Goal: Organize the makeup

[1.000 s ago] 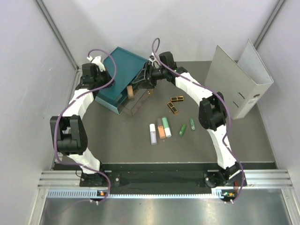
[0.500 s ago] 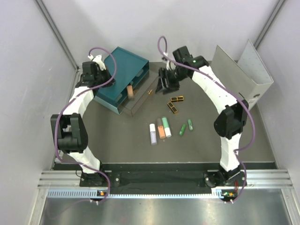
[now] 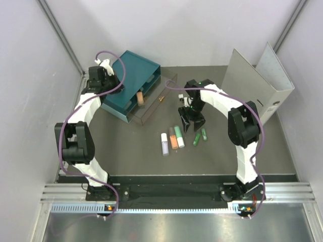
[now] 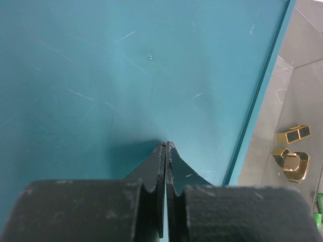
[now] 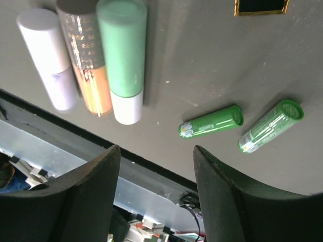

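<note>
Right jaws, apart, above the makeup on the worktop (image 5: 202, 60): white tube (image 5: 48, 55), peach-orange tube (image 5: 88, 60) and pale green tube (image 5: 122, 55) side by side; 2 bright green tubes (image 5: 212, 122) nearby. Left jaws, together, against the teal drawer box (image 4: 126, 70).

It looked like a robotics lab test cell: plain pale wall panels (image 3: 202, 30) boxed in a dark grey worktop (image 3: 131, 156), with a cabled left arm (image 3: 85, 110) and right arm (image 3: 242, 157) mounted on an aluminium rail (image 3: 287, 191) along the frame's bottom.
</note>
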Motion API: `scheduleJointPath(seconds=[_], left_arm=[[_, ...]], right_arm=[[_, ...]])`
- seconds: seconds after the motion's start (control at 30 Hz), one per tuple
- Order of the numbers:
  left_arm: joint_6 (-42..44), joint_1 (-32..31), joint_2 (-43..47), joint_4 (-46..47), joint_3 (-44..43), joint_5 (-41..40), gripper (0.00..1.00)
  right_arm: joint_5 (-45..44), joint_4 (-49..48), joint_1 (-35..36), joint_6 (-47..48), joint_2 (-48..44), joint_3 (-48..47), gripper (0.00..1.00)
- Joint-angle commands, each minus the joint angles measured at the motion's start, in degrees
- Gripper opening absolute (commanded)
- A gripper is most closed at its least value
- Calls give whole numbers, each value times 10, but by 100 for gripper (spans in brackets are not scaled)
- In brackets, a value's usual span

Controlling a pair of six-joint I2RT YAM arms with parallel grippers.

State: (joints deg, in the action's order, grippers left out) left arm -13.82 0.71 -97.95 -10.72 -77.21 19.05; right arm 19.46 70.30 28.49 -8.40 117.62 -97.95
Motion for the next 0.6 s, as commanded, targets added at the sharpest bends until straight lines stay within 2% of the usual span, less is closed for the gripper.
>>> scheduleJointPath(seconds=[0.0,0.3,0.47,0.57], left_arm=[[11,-5,-22,-109,39,-6,0],[1,-5,-9,-99,64,-7,0],[3,-4,-10,-103,62,-8,0],[4,-5,-14,-106,56,-7,0]], right_arm=[[-14,-9,8,20,23,-22,59],[-44,-14,16,21,72,-78,54],[-32,-106,17,4,38,-41,52],[-29,-185,17,-13,-15,23,51]])
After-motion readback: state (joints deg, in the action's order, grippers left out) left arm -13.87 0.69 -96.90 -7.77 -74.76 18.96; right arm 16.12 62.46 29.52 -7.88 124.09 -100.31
